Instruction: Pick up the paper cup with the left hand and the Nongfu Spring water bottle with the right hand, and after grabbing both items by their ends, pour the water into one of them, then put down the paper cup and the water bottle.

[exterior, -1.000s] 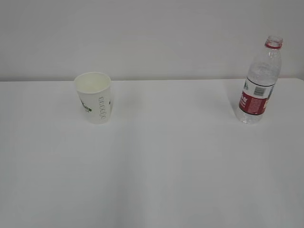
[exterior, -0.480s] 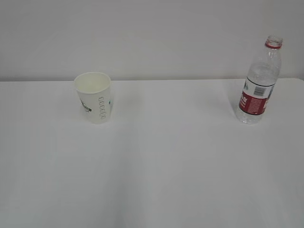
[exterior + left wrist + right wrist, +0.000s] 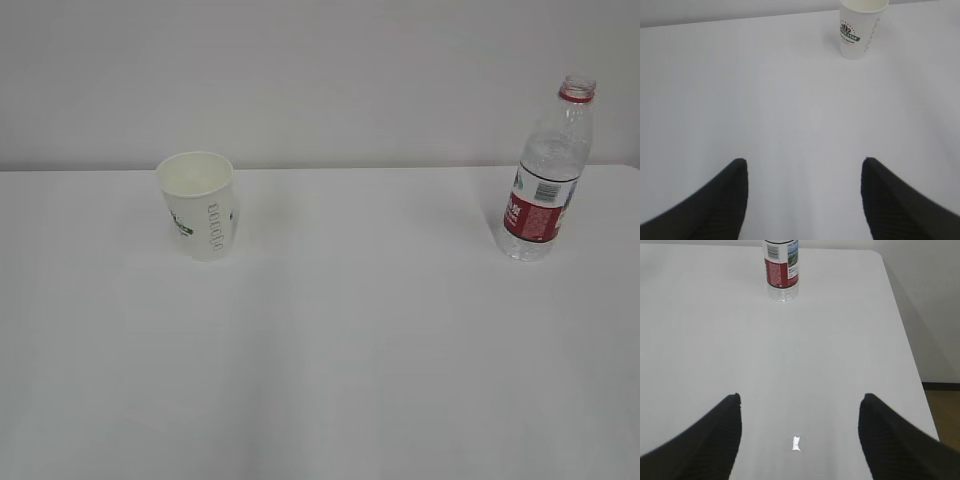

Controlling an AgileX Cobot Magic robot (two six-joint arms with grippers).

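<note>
The white paper cup [image 3: 199, 205] with green logo stands upright on the left of the table; the left wrist view shows the cup [image 3: 860, 31] far ahead, slightly right. My left hand [image 3: 804, 165] is open with only bare table between its black fingers. The uncapped Nongfu Spring water bottle [image 3: 546, 175] stands upright at the right; the right wrist view shows the bottle [image 3: 782, 270] far ahead, its top cut off. My right hand [image 3: 800, 401] is open and empty. Neither hand shows in the exterior view. No stream of water is visible.
The white table [image 3: 340, 340] runs back to a pale wall. In the right wrist view its right edge [image 3: 905, 335] falls away to the floor. A small bright white spot [image 3: 796, 443] lies on the table between the right fingers.
</note>
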